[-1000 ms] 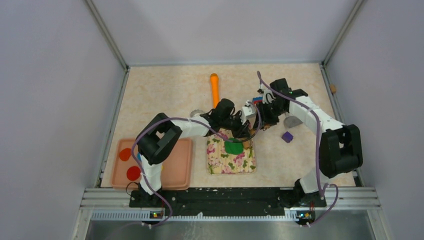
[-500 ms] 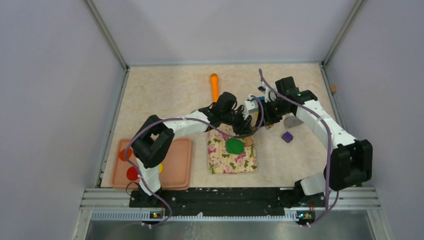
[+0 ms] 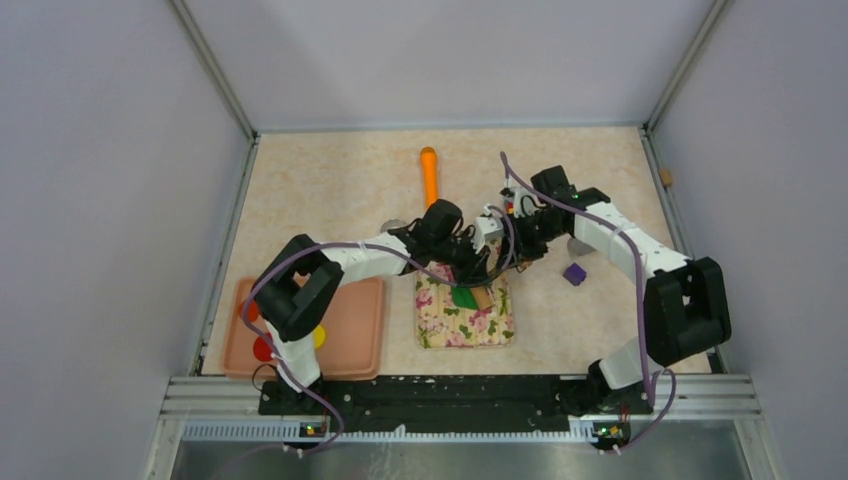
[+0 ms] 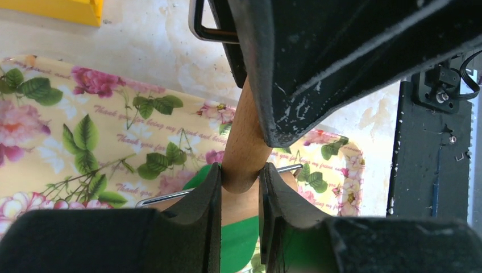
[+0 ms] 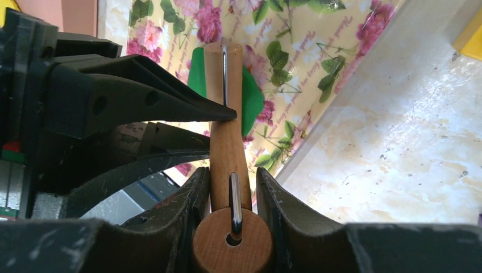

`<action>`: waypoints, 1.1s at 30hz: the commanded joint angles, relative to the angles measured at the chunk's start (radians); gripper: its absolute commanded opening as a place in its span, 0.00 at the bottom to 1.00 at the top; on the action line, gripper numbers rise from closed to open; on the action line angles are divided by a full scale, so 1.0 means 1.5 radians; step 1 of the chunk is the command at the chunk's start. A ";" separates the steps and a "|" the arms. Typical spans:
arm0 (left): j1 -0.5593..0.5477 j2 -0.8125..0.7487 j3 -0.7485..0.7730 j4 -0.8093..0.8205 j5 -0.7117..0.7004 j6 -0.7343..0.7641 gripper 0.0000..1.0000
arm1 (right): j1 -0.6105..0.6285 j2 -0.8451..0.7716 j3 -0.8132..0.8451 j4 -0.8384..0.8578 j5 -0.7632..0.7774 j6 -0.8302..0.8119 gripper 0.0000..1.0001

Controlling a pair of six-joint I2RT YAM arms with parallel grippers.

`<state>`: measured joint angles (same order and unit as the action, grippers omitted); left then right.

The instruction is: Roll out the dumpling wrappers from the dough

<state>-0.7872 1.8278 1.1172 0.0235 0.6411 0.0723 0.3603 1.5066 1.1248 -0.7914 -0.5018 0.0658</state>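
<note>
The dark green dough (image 3: 463, 297) lies on the floral mat (image 3: 440, 325). A small wooden roller (image 3: 484, 296) with a wire frame rests across it. In the left wrist view my left gripper (image 4: 239, 176) is shut on the roller's wooden handle (image 4: 245, 142), with green dough (image 4: 241, 244) below. In the right wrist view my right gripper (image 5: 230, 187) is shut on the same handle just above the roller's round end (image 5: 230, 244). The dough (image 5: 252, 99) shows beyond it. From above, both grippers (image 3: 472, 270) (image 3: 505, 255) meet over the mat's far edge. Red (image 3: 265, 348) and yellow (image 3: 318, 337) dumpling wrappers lie in the tray.
A pink tray (image 3: 355, 325) sits at the near left. An orange rolling pin (image 3: 429, 175) lies at the back centre. A purple block (image 3: 574, 273) and a grey piece (image 3: 580, 245) lie right of the mat. Walls close in the table on three sides.
Both arms have shifted slightly in step, carrying the roller a little further over the dough, which is now partly covered. Both grips are unchanged.
</note>
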 commanded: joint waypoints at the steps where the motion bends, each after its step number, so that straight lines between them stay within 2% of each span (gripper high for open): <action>1: 0.031 -0.011 -0.031 0.022 -0.057 -0.022 0.00 | 0.012 0.037 -0.019 0.023 0.053 0.028 0.00; 6: 0.063 -0.005 -0.055 0.007 -0.083 -0.017 0.00 | 0.033 0.091 -0.025 0.040 0.072 0.021 0.00; 14: 0.084 -0.062 -0.087 0.011 -0.081 -0.020 0.00 | 0.080 0.115 0.016 0.048 0.056 0.023 0.00; 23: 0.072 -0.066 0.032 -0.008 -0.044 -0.046 0.00 | 0.069 0.018 0.144 -0.049 0.066 -0.006 0.00; 27: 0.071 -0.057 0.076 -0.013 -0.033 -0.067 0.00 | 0.069 -0.005 0.139 -0.056 0.051 0.006 0.00; 33: 0.073 -0.078 0.053 -0.058 -0.034 -0.054 0.00 | 0.069 -0.002 0.116 -0.032 0.026 0.007 0.00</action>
<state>-0.7010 1.7435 1.1786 -0.0662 0.6392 0.0776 0.4473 1.5188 1.3155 -0.8200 -0.4095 0.0788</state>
